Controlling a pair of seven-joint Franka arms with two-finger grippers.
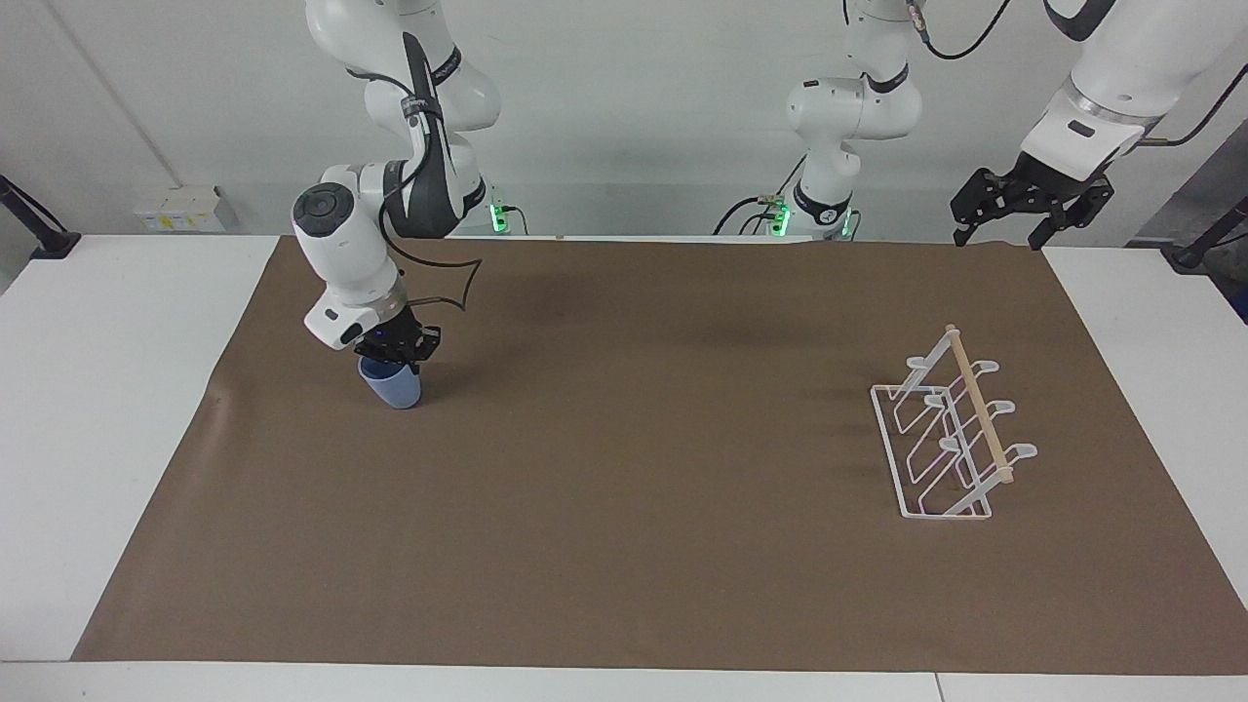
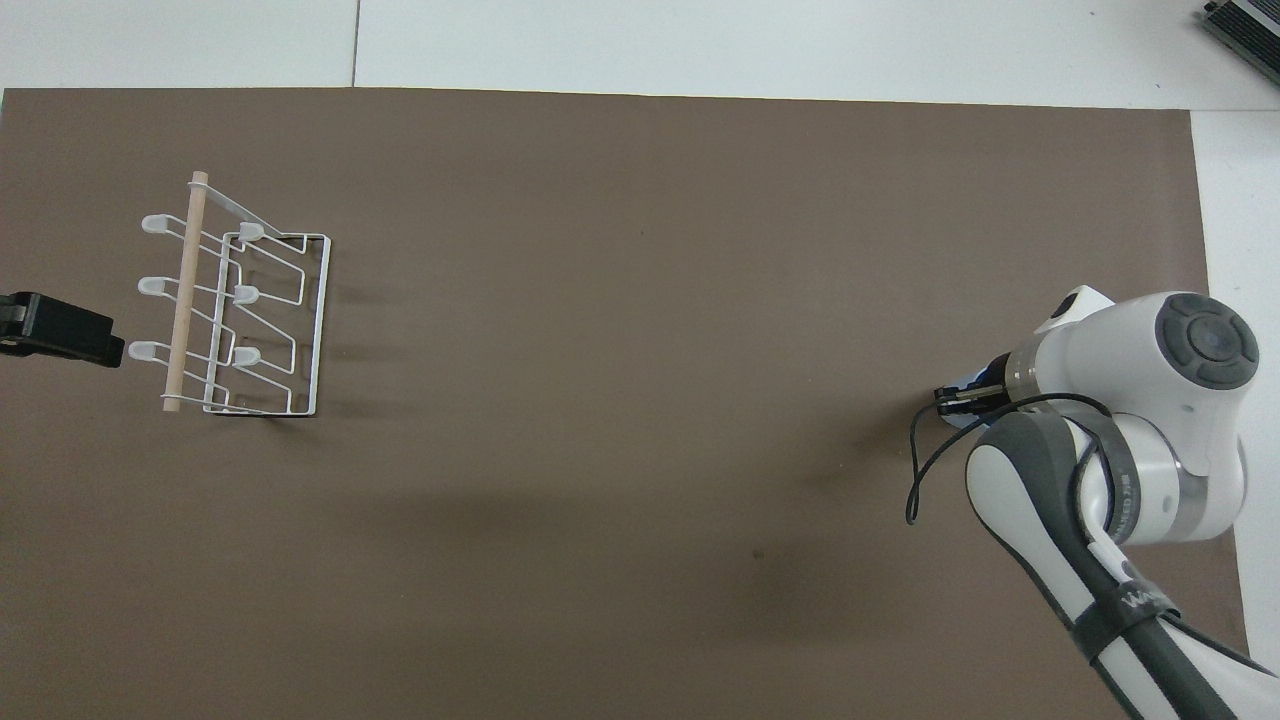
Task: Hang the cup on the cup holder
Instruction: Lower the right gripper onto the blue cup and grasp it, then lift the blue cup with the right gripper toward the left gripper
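Note:
The light-blue cup (image 1: 393,389) is on the brown mat toward the right arm's end of the table, slightly tilted. My right gripper (image 1: 395,353) comes down on it from above and is shut on its rim. In the overhead view the right arm covers the cup (image 2: 962,384) almost fully, and only the tip of the right gripper (image 2: 958,397) shows. The white wire cup holder (image 1: 978,409) with its wooden dowel stands toward the left arm's end, with nothing on its prongs; it also shows in the overhead view (image 2: 185,290). My left gripper (image 1: 1014,216) waits open, raised over the mat's corner.
A brown mat (image 1: 634,468) covers most of the white table (image 1: 107,390). A wide stretch of bare mat (image 2: 600,300) lies between the cup and the cup holder. The left gripper's black tip (image 2: 60,330) shows beside the cup holder.

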